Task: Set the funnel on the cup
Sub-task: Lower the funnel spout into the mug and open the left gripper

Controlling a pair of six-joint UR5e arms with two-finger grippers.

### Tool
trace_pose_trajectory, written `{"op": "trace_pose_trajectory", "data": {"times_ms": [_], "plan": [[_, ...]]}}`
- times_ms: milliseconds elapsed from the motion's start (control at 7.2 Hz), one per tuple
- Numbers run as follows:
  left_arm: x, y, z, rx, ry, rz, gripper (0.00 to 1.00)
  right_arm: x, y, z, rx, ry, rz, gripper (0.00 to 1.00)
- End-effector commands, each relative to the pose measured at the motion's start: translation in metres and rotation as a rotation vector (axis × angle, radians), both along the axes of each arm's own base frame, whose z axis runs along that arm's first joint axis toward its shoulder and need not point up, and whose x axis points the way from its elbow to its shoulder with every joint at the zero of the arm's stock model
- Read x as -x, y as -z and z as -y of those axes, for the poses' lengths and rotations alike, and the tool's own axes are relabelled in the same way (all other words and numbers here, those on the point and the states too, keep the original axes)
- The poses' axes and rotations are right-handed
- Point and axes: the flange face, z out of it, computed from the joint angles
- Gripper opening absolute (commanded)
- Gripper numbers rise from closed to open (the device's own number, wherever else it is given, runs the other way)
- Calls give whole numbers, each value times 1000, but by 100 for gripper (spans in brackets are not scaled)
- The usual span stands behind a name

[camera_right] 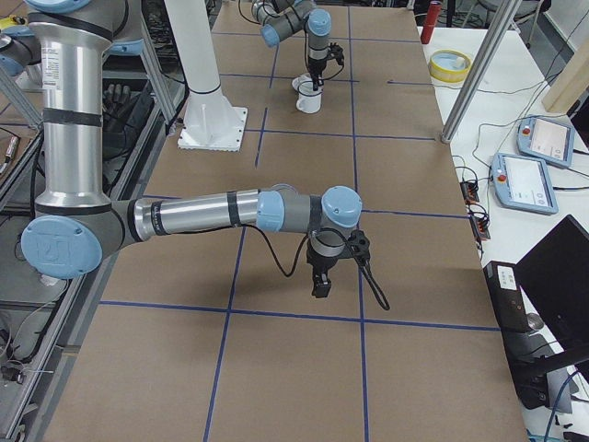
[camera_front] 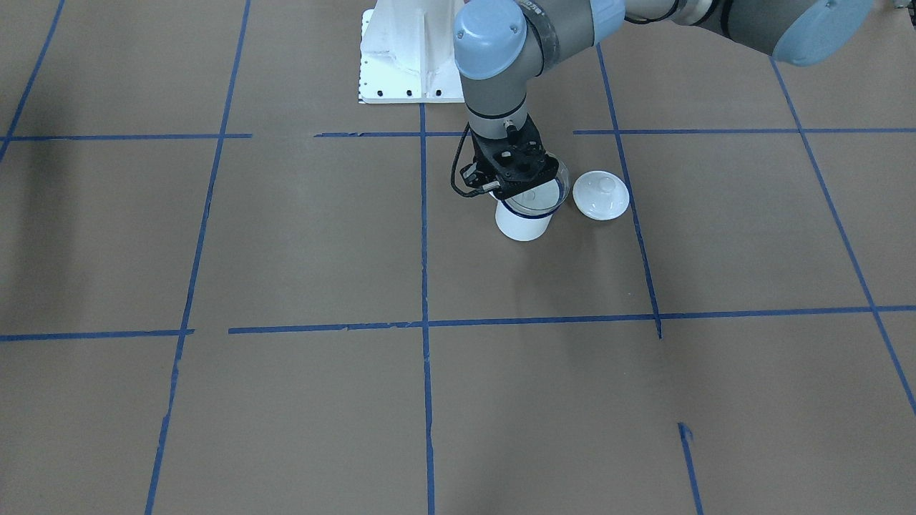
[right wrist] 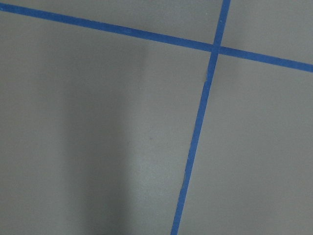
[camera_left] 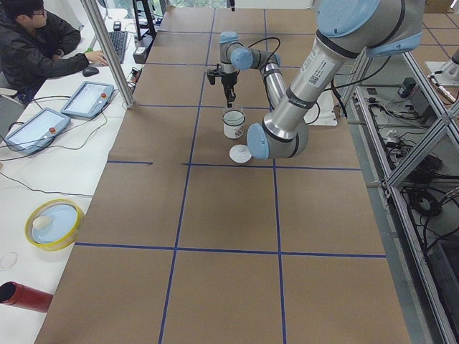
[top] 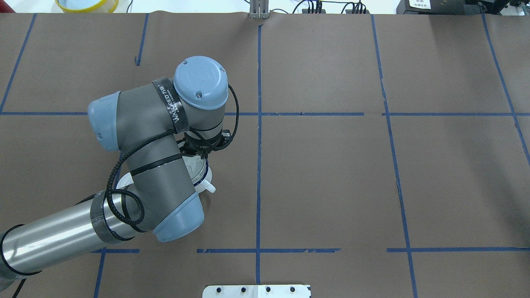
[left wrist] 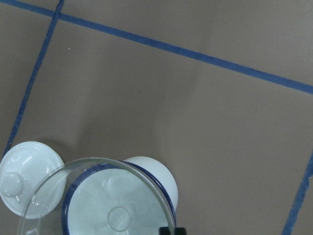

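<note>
The white enamel cup [camera_front: 524, 223] with a dark blue rim stands on the brown table. My left gripper [camera_front: 519, 177] is right above it, shut on the rim of the clear funnel [camera_front: 549, 192]. In the left wrist view the funnel [left wrist: 98, 196] hangs over the cup's mouth [left wrist: 156, 172], its bowl a little off-centre and its spout pointing into the cup. One fingertip [left wrist: 168, 230] shows at the funnel's edge. In the overhead view the arm hides most of the cup [top: 208, 187]. My right gripper [camera_right: 320, 281] hangs above bare table far from the cup; I cannot tell if it is open.
A round white knobbed lid [camera_front: 601, 194] lies on the table right beside the cup, also in the left wrist view [left wrist: 27, 176]. The white robot base plate [camera_front: 404, 71] is behind. Blue tape lines cross the brown table.
</note>
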Motion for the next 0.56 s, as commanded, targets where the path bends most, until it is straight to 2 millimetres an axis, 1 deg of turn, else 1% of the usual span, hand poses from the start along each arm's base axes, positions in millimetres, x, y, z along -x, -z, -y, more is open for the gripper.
{"op": "trace_pose_trajectory", "data": {"times_ms": [0, 139, 278, 417], "plan": [[-1, -2, -2, -4, -3, -7, 0, 0, 0, 0, 0, 0, 0, 100], [-1, 1, -3, -8, -6, -18, 0, 0, 0, 0, 0, 0, 0, 100], [0, 3, -4, -10, -7, -24, 19, 0, 0, 0, 0, 0, 0, 100], [-1, 1, -5, -9, -7, -21, 44, 0, 0, 0, 0, 0, 0, 100]]}}
